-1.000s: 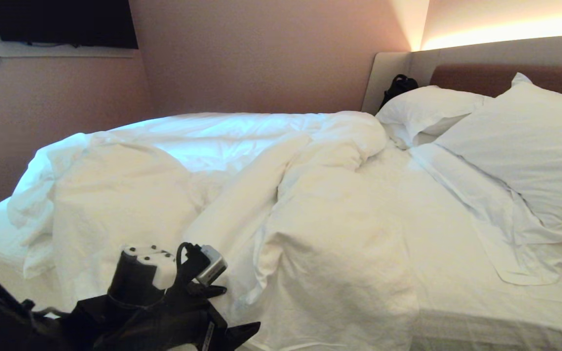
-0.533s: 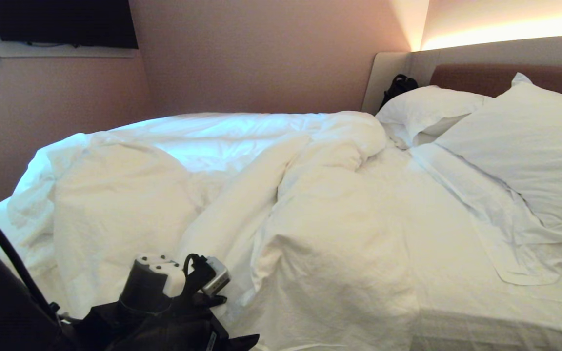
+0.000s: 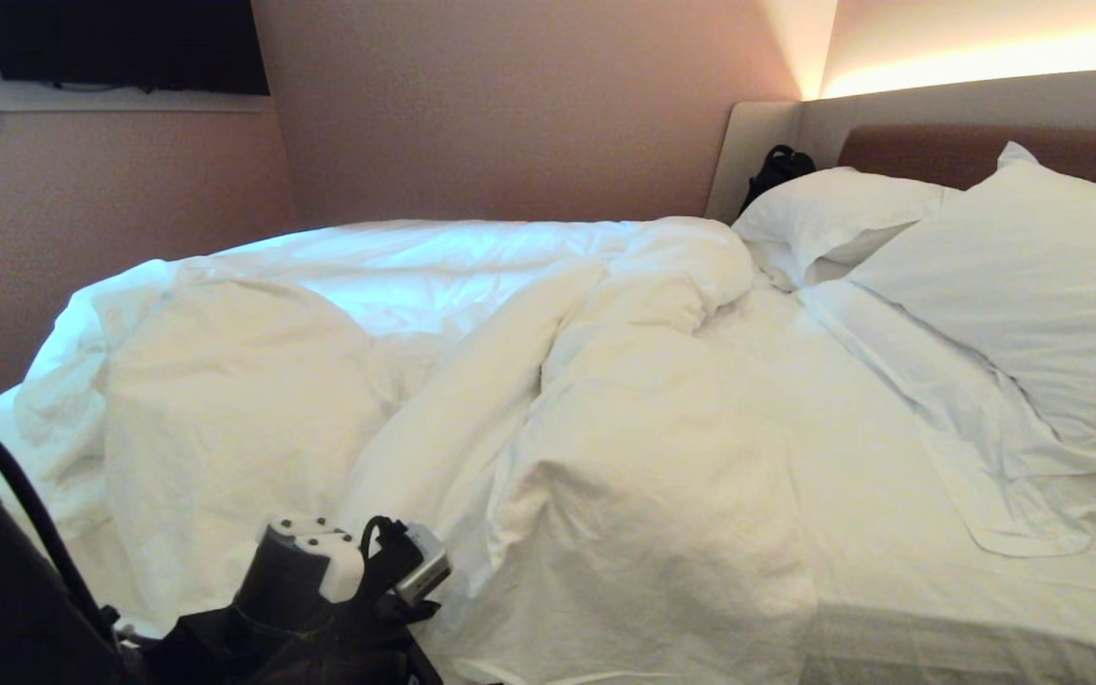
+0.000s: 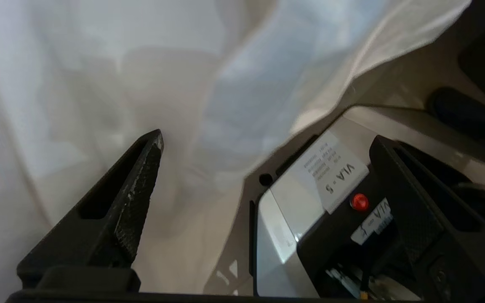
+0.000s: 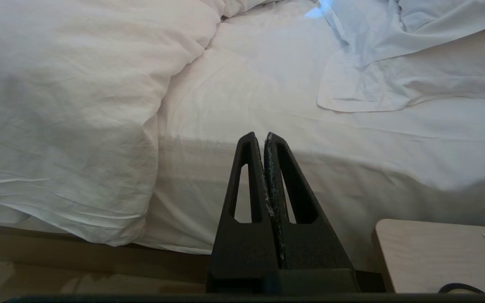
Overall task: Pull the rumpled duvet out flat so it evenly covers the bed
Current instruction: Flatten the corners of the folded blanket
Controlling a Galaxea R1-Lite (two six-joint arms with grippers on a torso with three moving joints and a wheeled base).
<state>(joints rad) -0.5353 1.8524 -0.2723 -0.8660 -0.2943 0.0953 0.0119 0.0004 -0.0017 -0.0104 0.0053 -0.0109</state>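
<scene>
On the wide bed (image 3: 890, 609) with its brown padded headboard, the puffy white wrinkled duvet (image 3: 529, 400) lies bunched across the left and middle, its near edge draping over the bed's side; bare sheet shows beside two plump white pillows (image 3: 1033, 304). Left gripper (image 4: 263, 147) hangs spread wide and empty, low by the duvet's hanging edge, over the robot's base, where a white label (image 4: 338, 176) reads "VLA - 5". Right gripper (image 5: 265, 136) is clenched on nothing, facing the bed's side.

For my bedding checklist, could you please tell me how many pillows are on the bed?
2: a near pillow at the head view's right edge, and a far pillow beyond it against the headboard. The duvet could hide others.
</scene>
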